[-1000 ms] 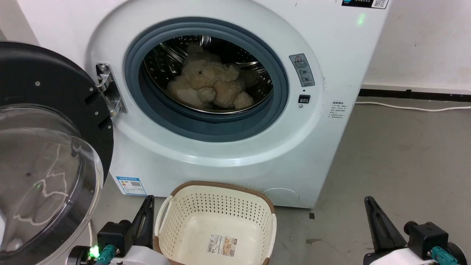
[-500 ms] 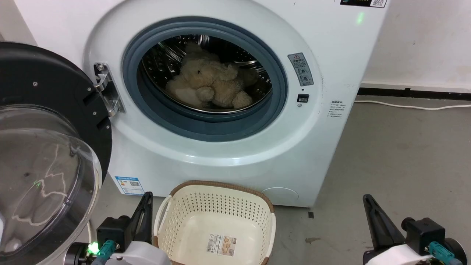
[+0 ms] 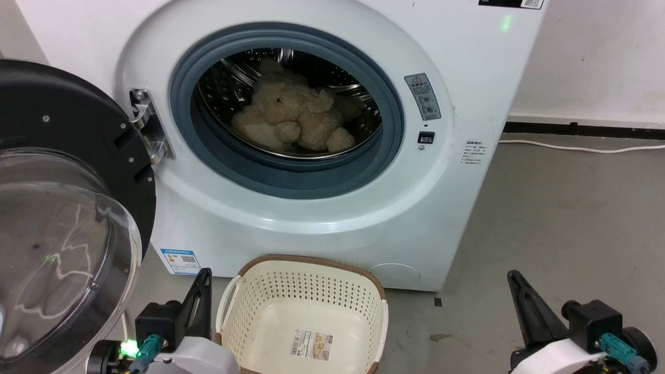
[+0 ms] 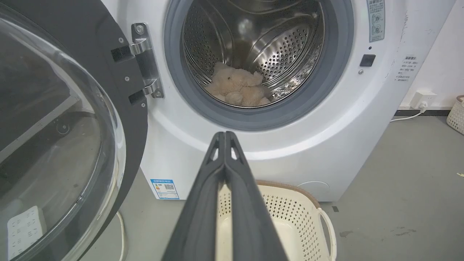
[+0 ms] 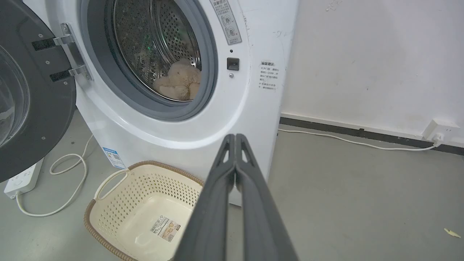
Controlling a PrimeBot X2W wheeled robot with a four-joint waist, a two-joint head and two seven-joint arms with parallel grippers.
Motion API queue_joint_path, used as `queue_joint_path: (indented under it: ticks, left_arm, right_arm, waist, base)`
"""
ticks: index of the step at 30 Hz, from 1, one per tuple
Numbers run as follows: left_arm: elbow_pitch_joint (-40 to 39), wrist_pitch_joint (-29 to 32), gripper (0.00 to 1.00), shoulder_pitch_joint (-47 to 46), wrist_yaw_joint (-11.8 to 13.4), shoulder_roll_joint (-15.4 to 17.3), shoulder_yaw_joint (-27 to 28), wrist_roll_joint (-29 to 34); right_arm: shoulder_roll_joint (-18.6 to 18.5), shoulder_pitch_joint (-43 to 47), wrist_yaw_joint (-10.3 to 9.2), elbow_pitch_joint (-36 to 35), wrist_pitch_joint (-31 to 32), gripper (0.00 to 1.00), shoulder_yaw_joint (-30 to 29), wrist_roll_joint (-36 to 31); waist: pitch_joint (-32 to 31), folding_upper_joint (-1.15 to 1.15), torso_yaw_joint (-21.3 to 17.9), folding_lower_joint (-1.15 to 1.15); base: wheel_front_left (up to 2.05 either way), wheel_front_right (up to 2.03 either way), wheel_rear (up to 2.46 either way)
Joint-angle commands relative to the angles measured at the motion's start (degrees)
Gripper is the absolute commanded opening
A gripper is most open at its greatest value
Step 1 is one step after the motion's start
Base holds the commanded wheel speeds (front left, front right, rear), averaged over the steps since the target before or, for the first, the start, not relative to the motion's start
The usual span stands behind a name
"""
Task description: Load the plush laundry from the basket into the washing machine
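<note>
Lying low in the drum (image 3: pixel 234 83) of the washing machine (image 3: pixel 311 228), behind its grey seal (image 3: pixel 291 179), is the plush laundry (image 3: pixel 291 122). The basket (image 3: pixel 311 259) stands on the floor (image 3: pixel 561 218) just before the machine, a sticker (image 3: pixel 313 345) on its bare bottom. The left claw (image 3: pixel 205 272) and the right claw (image 3: pixel 511 275) are both clenched on nothing, one at each side of the basket. The machine's door (image 3: pixel 62 119) stands open.

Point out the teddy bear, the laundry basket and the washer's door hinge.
teddy bear (image 3: pixel 291 115): head view, on its shaggy middle.
laundry basket (image 3: pixel 306 284): head view, on the perforated far wall.
door hinge (image 3: pixel 149 130): head view, on the metal bracket.
</note>
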Motion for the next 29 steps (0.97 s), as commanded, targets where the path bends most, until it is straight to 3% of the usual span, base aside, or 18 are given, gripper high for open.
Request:
queue_joint_path:
  ticks: [1, 29]
  left_arm:
    - [-0.41, 0.31, 0.0, -0.83, 0.33, -0.28, 0.26, 0.51]
    - [-2.29, 3.47, 0.0, -1.39, 1.13, -1.16, 1.59, 2.81]
  right_arm:
    - [-0.02, -1.13, 0.04, -0.44, 0.33, 0.0, -0.1, -0.59]
    - [-0.03, -2.87, 0.05, -0.98, 3.51, 0.0, -0.31, -3.0]
  waist:
    - [0.01, 0.0, -0.02, 0.0]
    - [0.35, 0.0, -0.5, 0.0]
  base:
    - [0.0, 0.0, 0.0]
    - [0.0, 0.0, 0.0]
